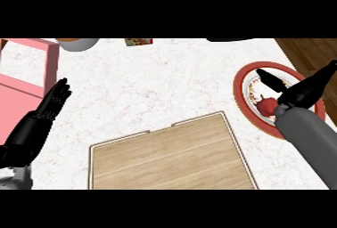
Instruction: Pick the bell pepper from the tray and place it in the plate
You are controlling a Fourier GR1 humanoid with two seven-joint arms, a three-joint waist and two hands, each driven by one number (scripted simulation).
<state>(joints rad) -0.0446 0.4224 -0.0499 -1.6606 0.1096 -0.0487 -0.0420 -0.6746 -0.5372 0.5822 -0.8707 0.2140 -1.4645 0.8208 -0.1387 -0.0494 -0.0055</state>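
Small red bell pepper w/ green stem already sits in the round red-rimmed white plate, off the pale wooden tray on the white marble tabletop. Right hand above it, fingers spread, holding nothing; looks like release. Left hand at left edge, fingers straight, resting.
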